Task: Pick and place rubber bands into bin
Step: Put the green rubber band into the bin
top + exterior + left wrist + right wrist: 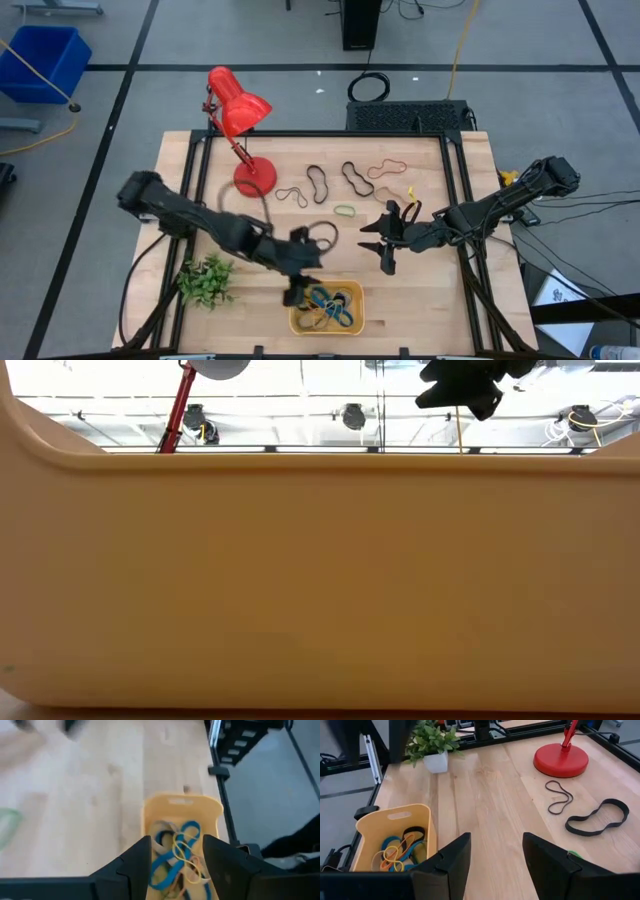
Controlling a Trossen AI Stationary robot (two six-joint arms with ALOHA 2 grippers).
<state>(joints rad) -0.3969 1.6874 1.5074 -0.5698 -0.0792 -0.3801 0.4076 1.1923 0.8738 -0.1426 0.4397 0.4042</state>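
The orange-yellow bin (352,322) stands near the table's front edge and holds several rubber bands (172,854) in blue, yellow, black and orange. My left gripper (298,291) hovers open over the bin's left end, and in its wrist view (175,865) nothing is between the fingers. My right gripper (386,242) hangs open above the table's middle right, also with nothing between its fingers (495,860). More rubber bands lie flat on the wood: two black ones (318,183) (356,178), a thin dark one (559,796), a green one (345,210) and a reddish one (385,168).
A red desk lamp (240,110) stands with its round base (561,759) at the far left. A small potted plant (206,281) stands left of the bin. A dark cable loop sticks out from my left arm. In the low view the bin's wall (320,580) fills nearly everything.
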